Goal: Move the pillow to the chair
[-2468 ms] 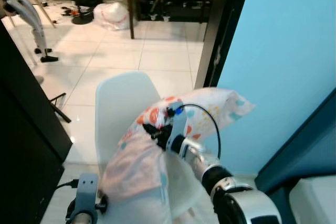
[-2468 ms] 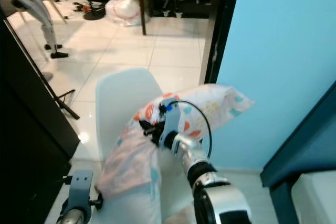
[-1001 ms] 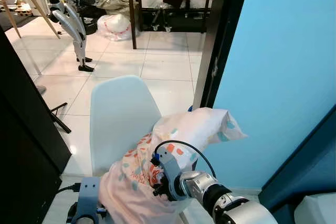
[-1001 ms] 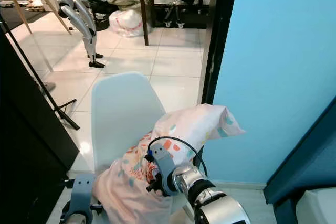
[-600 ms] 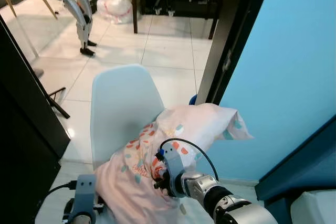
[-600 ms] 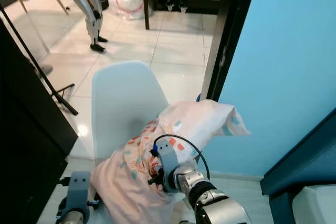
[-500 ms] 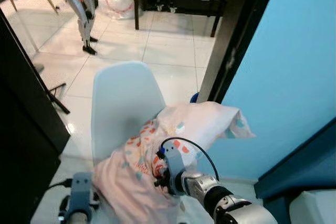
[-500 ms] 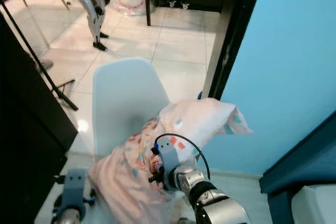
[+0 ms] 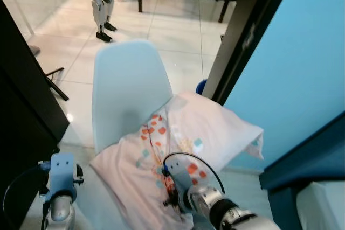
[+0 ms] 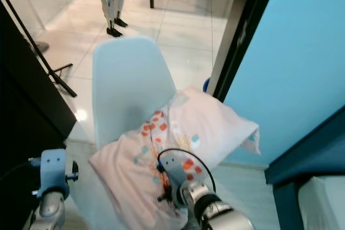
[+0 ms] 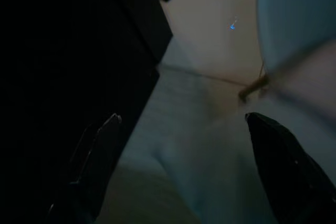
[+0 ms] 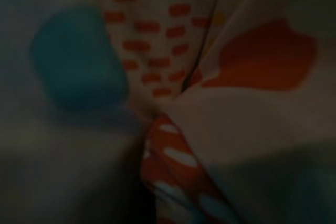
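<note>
The pillow, pale pink with orange and teal patches, lies across the seat of the white chair, one corner hanging over the seat's right side. My right gripper is pressed into the pillow's near part, its fingers buried in the cloth. In the right wrist view the fabric bunches into a pinched fold right at the camera. My left gripper is open, held low to the left of the chair and apart from the pillow, with nothing between its fingers. Its wrist shows at the lower left.
Black furniture stands close on the left. A dark door frame and a blue wall close off the right. Another robot's legs stand on the tiled floor behind the chair. A dark blue edge crosses the lower right.
The pillow has come down from the air and now lies flatter on the seat. My left gripper has drawn away from it to the left. The camera has tilted down.
</note>
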